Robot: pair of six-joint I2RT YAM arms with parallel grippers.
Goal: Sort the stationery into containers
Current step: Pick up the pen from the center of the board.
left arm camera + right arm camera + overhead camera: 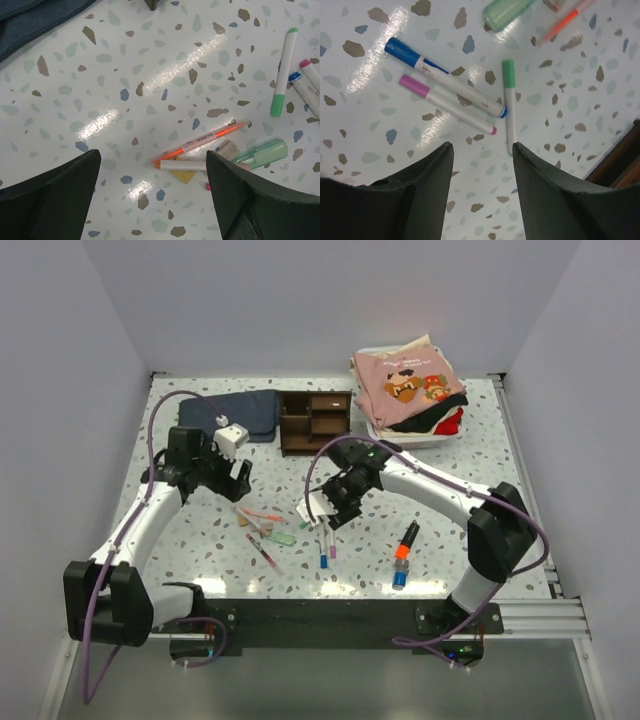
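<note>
The dark brown wooden organiser (315, 422) stands at the back middle, its compartments open. Loose stationery lies in front of it: an orange pen (265, 513), a pale green eraser (280, 537), and blue-capped (323, 548) and pink-capped markers. A thick black-orange marker (407, 540) and a tiny blue-capped bottle (399, 580) lie to the right. My left gripper (240, 475) is open and empty above the table, the orange pen (200, 142), a tan eraser (227, 149) and the green eraser (262, 153) ahead of it. My right gripper (325, 512) is open and empty over the markers; a green-capped pen (509, 100) lies by its right finger.
A dark blue folded cloth (232, 412) lies left of the organiser. A white bin with pink clothes (410, 390) stands at the back right. White walls close the table on three sides. The organiser's corner (620, 170) shows at the right edge of the right wrist view.
</note>
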